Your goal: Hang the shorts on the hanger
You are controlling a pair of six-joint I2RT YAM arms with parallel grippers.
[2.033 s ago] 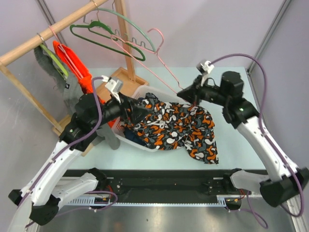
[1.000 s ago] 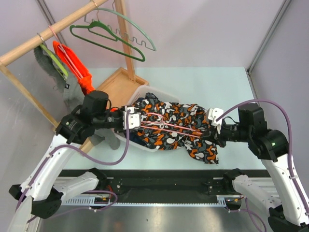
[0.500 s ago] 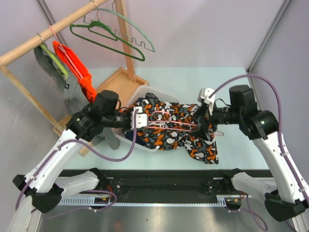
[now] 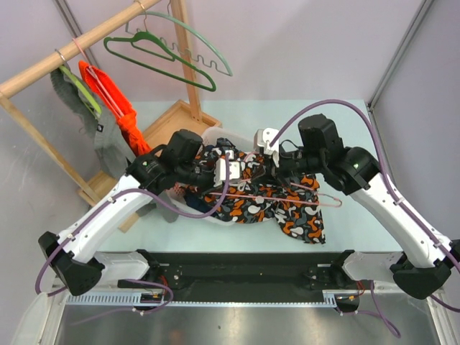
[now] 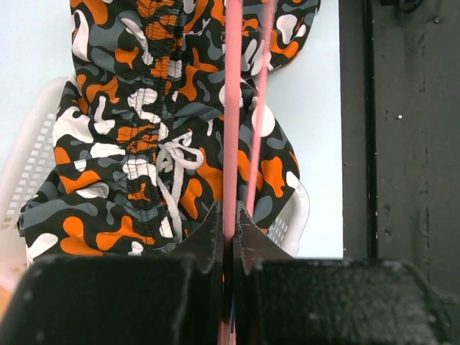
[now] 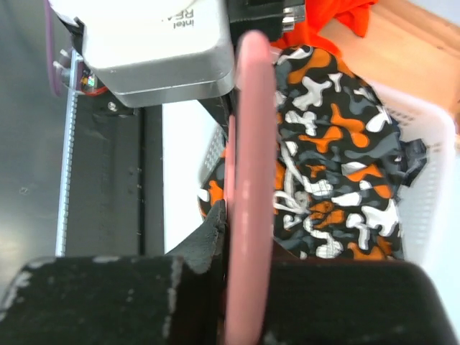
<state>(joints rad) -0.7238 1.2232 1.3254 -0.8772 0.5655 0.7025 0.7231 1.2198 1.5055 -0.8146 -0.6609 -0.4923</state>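
The shorts [image 4: 269, 188], dark with orange, white and grey blobs, spill from a white basket [image 4: 215, 135] onto the table. The pink wire hanger [image 4: 287, 195] is held above them, its hook toward the back. My left gripper [image 4: 237, 180] and right gripper [image 4: 255, 164] meet nose to nose over the basket's right side. In the left wrist view the left gripper [image 5: 230, 215] is shut on the hanger [image 5: 231, 108], above the shorts [image 5: 144, 122]. Seen from the right wrist, the right gripper [image 6: 237, 230] is shut on the hanger [image 6: 250, 144], with the shorts [image 6: 330, 165] beyond.
A wooden rack [image 4: 65, 57] stands at the back left. It carries a dark green hanger [image 4: 154, 52], a pale green hanger [image 4: 205, 50], an orange garment [image 4: 115, 104] and grey clothes [image 4: 83, 100]. Its wooden base [image 4: 172, 126] adjoins the basket.
Both grippers have closed in toward each other over the basket. The right gripper left the hanger's right end and now grips near the left gripper. The hanger shifted above the shorts.
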